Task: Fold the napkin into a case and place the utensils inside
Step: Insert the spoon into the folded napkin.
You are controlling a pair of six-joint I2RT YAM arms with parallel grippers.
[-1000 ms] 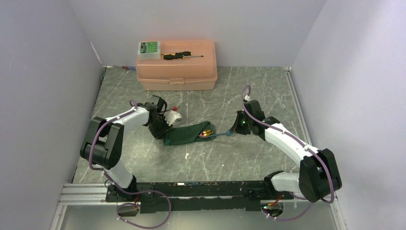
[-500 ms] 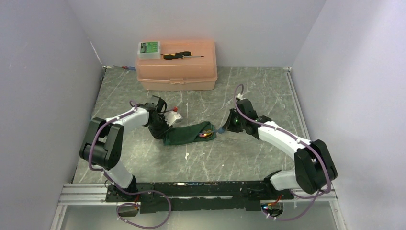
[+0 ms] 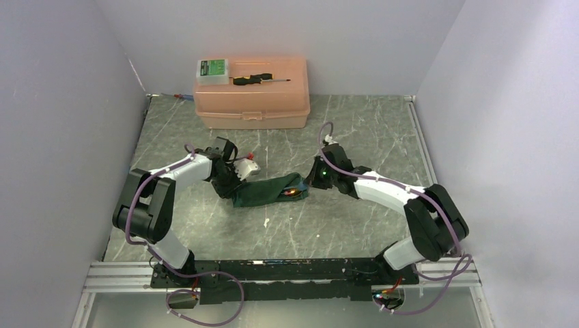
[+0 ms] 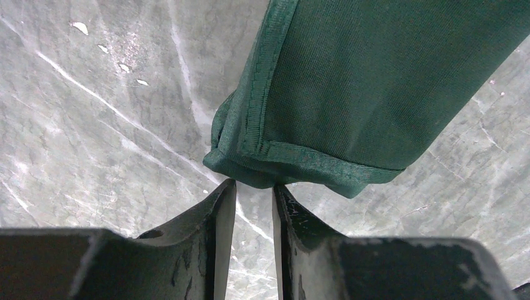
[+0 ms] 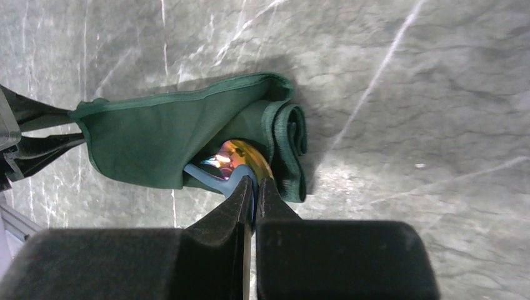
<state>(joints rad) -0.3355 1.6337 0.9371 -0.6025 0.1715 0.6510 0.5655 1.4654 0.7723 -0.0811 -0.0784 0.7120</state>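
Note:
The dark green napkin (image 3: 263, 190) lies folded as a long pouch on the table's middle, and also shows in the left wrist view (image 4: 375, 81) and the right wrist view (image 5: 156, 134). My left gripper (image 3: 231, 188) is at its left end, jaws nearly together, tips (image 4: 253, 185) pinching the hem. My right gripper (image 3: 311, 182) is at the open right end, shut (image 5: 255, 182) on a utensil's blue head (image 5: 209, 174). Another utensil's shiny gold head (image 5: 236, 155) sits inside the pouch mouth, and shows faintly from above (image 3: 293, 192). The thin silver utensil is hidden.
A peach plastic box (image 3: 252, 102) stands at the back, with a black-handled screwdriver (image 3: 261, 79) and a small green-and-white case (image 3: 213, 70) on its lid. A small white piece (image 3: 248, 166) sits beside the left wrist. Grey walls close both sides.
My right arm has moved left to the napkin's open end, carrying the utensil into the pouch; a bit of its blue head still shows outside from above. The left arm has not moved.

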